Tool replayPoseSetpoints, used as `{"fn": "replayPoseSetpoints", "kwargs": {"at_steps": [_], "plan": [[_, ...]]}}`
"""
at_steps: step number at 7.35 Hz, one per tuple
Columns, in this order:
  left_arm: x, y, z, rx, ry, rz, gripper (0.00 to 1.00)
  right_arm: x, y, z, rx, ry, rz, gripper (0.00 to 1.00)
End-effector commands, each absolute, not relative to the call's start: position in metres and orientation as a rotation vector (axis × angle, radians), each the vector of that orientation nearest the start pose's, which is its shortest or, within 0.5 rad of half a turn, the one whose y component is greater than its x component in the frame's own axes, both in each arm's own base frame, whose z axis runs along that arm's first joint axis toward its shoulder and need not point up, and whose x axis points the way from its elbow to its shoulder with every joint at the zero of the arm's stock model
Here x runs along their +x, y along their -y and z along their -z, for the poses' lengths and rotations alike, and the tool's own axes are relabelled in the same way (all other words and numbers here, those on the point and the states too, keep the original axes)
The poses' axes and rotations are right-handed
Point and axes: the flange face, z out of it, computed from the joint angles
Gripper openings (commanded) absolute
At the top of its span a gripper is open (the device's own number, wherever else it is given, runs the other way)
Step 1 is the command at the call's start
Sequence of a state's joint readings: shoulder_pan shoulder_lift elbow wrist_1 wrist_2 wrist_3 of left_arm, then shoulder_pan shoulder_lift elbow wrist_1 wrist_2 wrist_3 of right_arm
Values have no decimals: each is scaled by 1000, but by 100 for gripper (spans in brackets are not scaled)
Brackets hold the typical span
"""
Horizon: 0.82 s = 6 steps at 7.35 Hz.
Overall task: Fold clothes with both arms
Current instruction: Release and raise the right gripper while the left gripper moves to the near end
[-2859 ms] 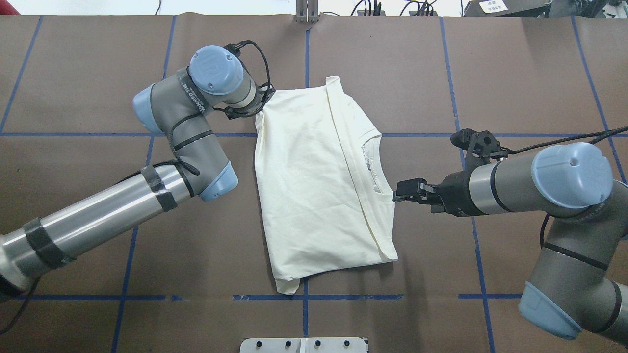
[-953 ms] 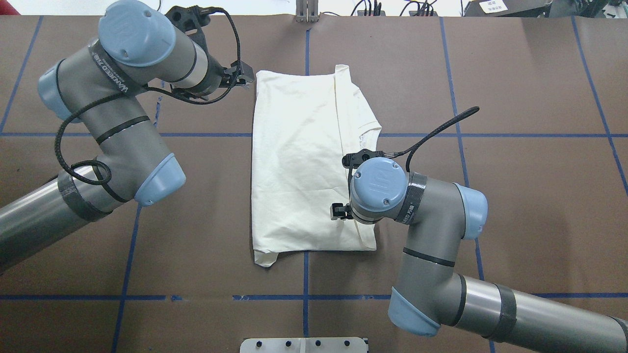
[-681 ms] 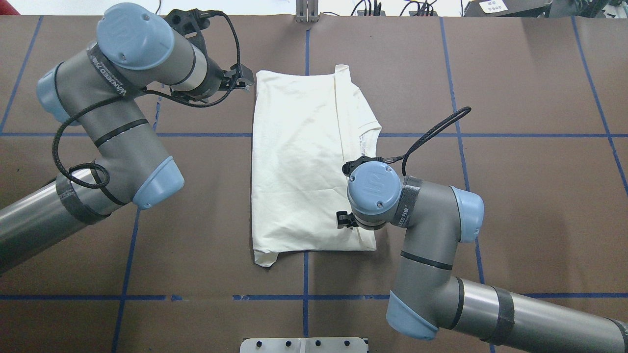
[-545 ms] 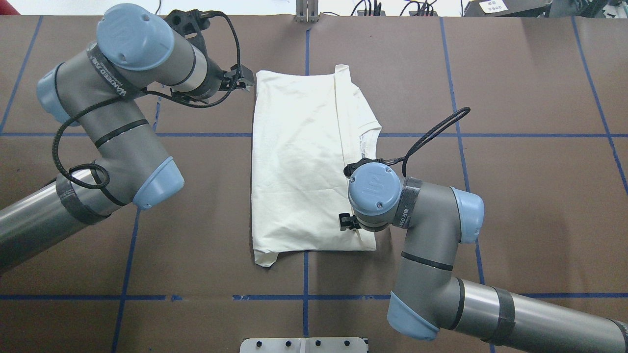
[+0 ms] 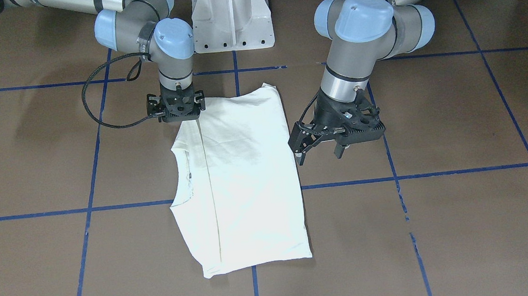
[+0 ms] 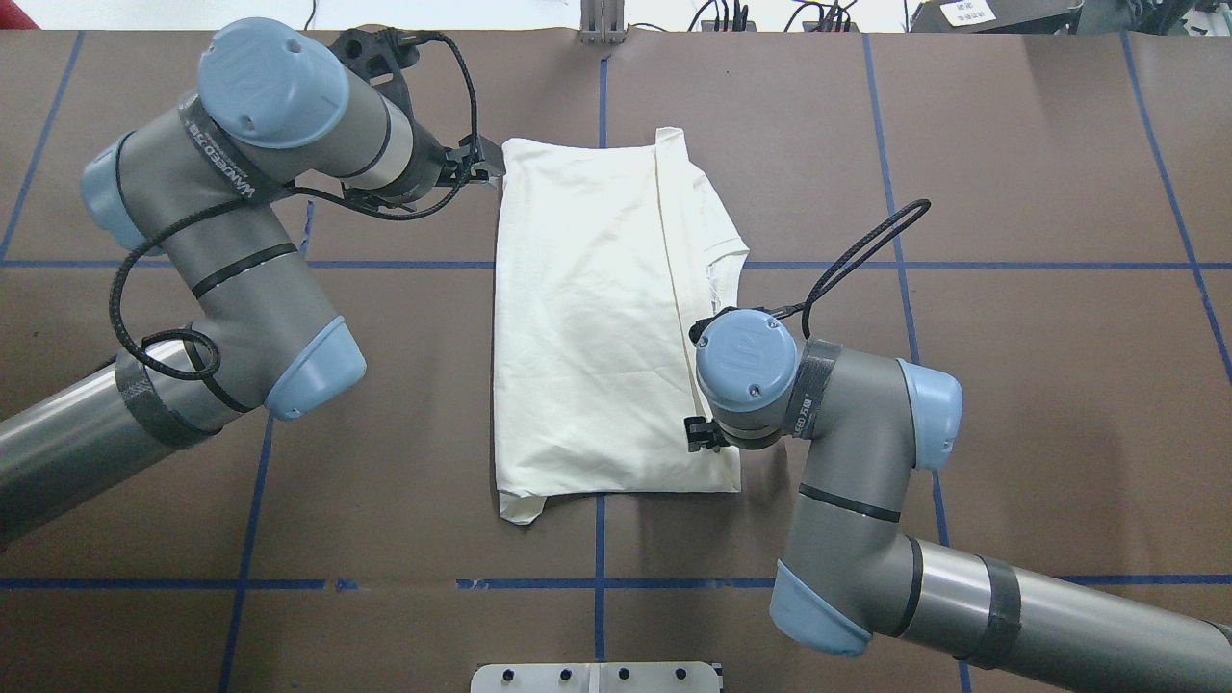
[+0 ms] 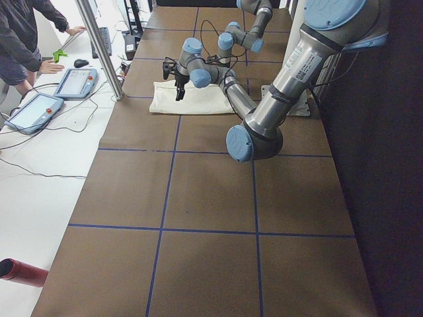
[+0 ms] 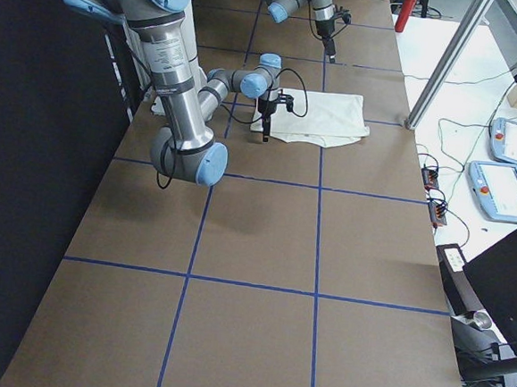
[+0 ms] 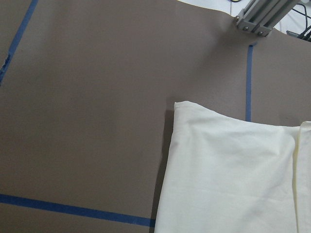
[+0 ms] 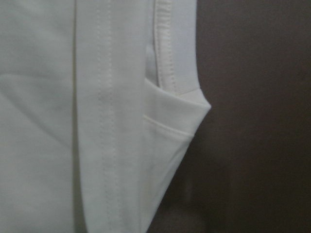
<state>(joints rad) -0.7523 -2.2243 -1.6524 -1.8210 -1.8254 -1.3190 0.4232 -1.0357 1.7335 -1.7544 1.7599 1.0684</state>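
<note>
**Item:** shirt (image 6: pixel 587 327). Cream, plain side up, folded to a long rectangle. It lies flat at the middle of the table (image 6: pixel 962 385), with the collar (image 6: pixel 720 274) on the robot's right-hand edge.

**Left gripper** (image 5: pixel 318 152): jaws apart and holding nothing. It hangs just beside the shirt's far left corner, off the cloth.

**Right gripper** (image 6: pixel 700 436): pointed straight down over the shirt's right edge, near the corner closest to the robot. Its fingers are hidden under the wrist, so I cannot tell whether it is closed or has any cloth (its wrist camera shows only seams close up, no fingertips).

**Changes:**
- About three seconds ago the shirt lay skewed and wider. It now sits squarer and narrower.
- The left gripper was then at the far left corner and has since drawn back beside it.
- The right gripper was tilted partway down, aimed at the collar. It has since turned downward and crept toward the near corner.
- Over the last second the cloth has not shifted.

**Meaning:** the lengthwise fold looks settled. Both grippers appear to be lining up for the next grasp, and a crosswise fold is probably still to do.
</note>
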Motion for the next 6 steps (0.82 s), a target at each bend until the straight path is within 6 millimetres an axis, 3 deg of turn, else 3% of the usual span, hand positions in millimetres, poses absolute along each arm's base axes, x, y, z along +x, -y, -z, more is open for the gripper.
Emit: {"fn": "replayPoseSetpoints", "kwargs": {"at_steps": [1,3,4,5,6], "plan": [[439,537,-204,246,-987,335,100,-513,385,-334,75,510,148,100],[440,534,-196,238,-1002,351,100,-477,394,-368,73,474,139,100],[440,534,-196,238,-1002,352,100,-457,413,-346,102,512,121,100],[440,533,-195,239,-1004,349,100,-451,438,-314,118,573,107,100],[437,533,-193,243,-1009,348,100,-459,468,-275,157,605,102,100]]}}
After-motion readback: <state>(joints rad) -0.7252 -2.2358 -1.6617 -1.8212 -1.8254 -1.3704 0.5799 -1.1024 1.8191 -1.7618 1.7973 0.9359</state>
